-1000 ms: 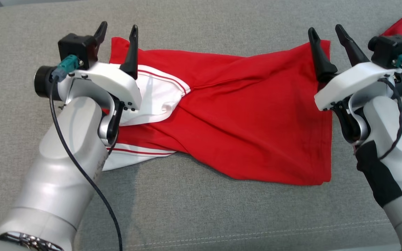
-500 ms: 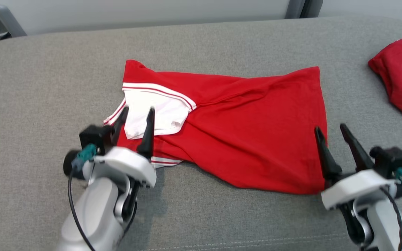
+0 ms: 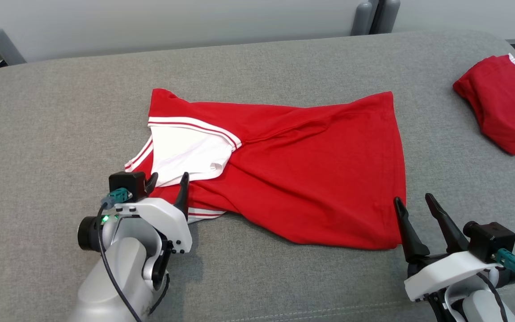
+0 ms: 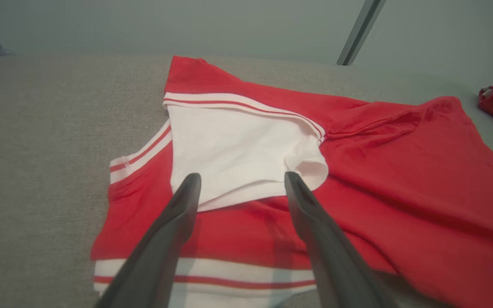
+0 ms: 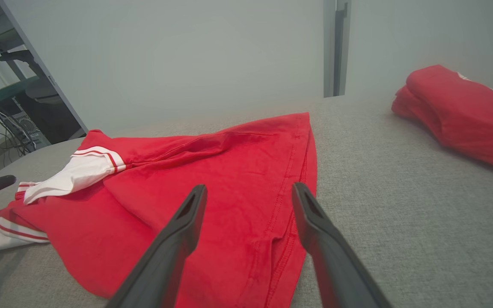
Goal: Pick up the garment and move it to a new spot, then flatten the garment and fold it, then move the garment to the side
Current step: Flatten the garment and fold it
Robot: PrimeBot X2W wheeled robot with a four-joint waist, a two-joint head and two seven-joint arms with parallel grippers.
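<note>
The red garment (image 3: 311, 179) with white striped trim lies spread, partly folded it seems, wrinkled, flat.

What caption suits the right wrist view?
Right gripper, fingers apart, at the hem of the red garment on the grey surface; a folded red garment lies beyond.

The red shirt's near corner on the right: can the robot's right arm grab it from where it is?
Probably yes. The right gripper hangs open just beside that corner of the red shirt, with nothing lying on it or between them.
</note>
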